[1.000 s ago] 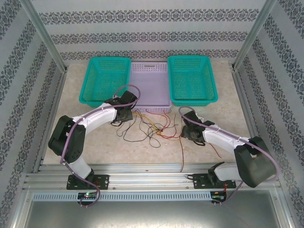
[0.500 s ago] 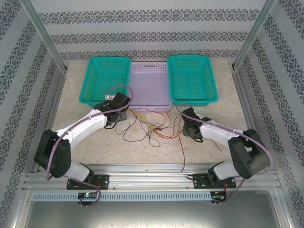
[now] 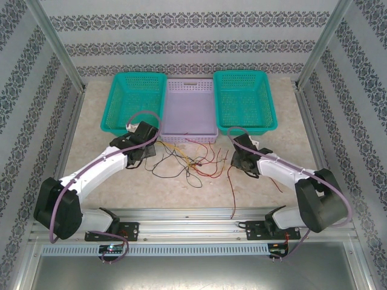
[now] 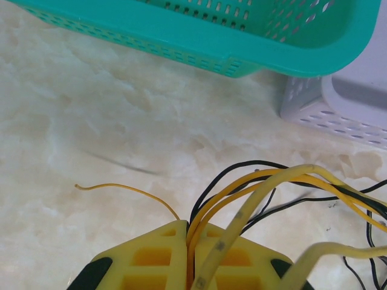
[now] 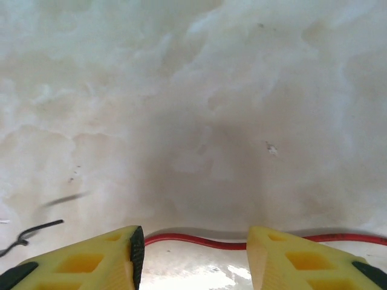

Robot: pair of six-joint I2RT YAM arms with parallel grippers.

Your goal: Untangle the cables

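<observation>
On the marbled counter (image 3: 121, 178), just near of three baskets, the cables (image 3: 188, 158) lie in a loose tangle of black, yellow and red strands between the two arms. The tangle's far edge comes up to the near wall of the lavender basket (image 3: 190, 138), which stands between the left teal basket (image 3: 136, 74) and the right teal basket (image 3: 245, 72).

The left hand (image 3: 147, 150) is at the tangle's left edge, by the left teal basket's near right corner. It is clenched on several yellow strands (image 4: 266, 181), which run out to the right from between its fingers (image 4: 145, 257) above some black ones.

The right hand (image 3: 236, 162) is at the tangle's right edge, low over the counter and released, jaws apart. A red strand (image 5: 199, 240) crosses the gap between its fingertips from left to right.
</observation>
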